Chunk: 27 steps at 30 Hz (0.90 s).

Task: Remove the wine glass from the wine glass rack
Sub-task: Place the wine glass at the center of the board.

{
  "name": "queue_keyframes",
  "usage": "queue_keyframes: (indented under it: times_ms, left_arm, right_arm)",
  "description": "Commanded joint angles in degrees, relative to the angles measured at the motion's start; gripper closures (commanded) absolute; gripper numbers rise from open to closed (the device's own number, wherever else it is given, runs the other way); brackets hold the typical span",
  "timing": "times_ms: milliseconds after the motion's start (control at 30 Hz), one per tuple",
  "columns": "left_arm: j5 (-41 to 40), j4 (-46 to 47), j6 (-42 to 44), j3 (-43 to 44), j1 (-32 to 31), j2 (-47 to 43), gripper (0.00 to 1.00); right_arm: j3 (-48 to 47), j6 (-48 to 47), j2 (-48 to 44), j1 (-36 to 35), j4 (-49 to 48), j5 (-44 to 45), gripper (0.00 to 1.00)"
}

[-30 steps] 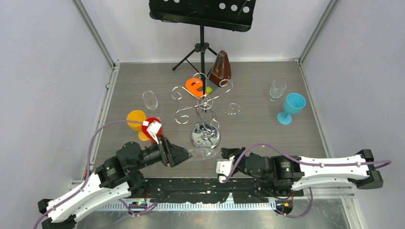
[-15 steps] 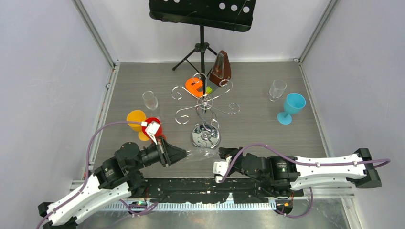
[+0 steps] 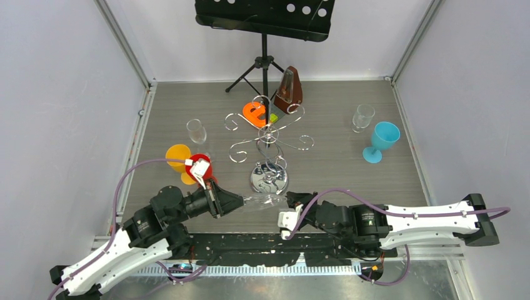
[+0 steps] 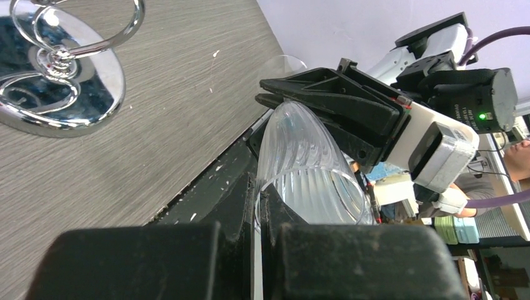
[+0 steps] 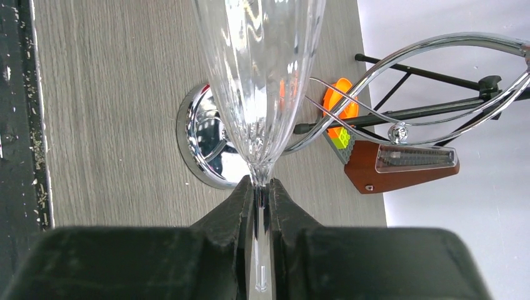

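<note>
Grey wood-grain table point(image 3: 350, 181), pale walls all round. Wine glass point(image 3: 262, 201) off rack point(image 3: 267, 134), held on its side near front table edge, just in front of rack's round mirror base, spanning both claws. Left claw point(image 3: 240, 201) pinched tight on bowl rim. Right claw point(image 3: 292, 200) clamped narrow on stem directly below bowl. Music stand point(image 3: 265, 19) and metronome point(image 3: 289, 90) behind rack. Blue goblet point(image 3: 381, 140) at right, well apart.

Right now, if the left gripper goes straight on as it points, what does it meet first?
Most likely the right gripper: it faces the left gripper head-on, pinching the stem of the wine glass that the left one holds by the rim. Only the glass lies between them.
</note>
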<state>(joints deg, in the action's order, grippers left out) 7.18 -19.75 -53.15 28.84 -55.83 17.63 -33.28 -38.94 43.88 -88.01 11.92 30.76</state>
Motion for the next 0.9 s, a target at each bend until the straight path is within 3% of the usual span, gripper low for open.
queue_keyframes:
  times_ms: [0,67,133,333,867]
  left_arm:
    - [-2.0,-4.6,3.5,3.2,0.1,0.4,1.00]
    - [-4.9,-8.4,5.1,5.4,0.1,0.3,1.00]
    - [-7.5,-11.4,6.4,7.4,0.1,0.0,1.00]
    - [-14.9,-18.8,9.5,12.8,0.1,0.5,1.00]
    - [-29.5,-41.1,14.6,28.7,0.1,10.9,1.00]
  right_arm:
    - [-1.0,0.7,-1.3,0.0,-5.2,2.5,0.80]
    - [-0.4,1.0,-2.0,0.0,-4.9,2.7,0.66]
    - [0.4,1.3,-2.8,0.0,-4.8,2.8,0.59]
    - [1.3,3.9,-6.8,0.0,-3.6,1.0,0.45]
    - [3.0,7.6,-9.0,0.0,-3.7,1.1,0.41]
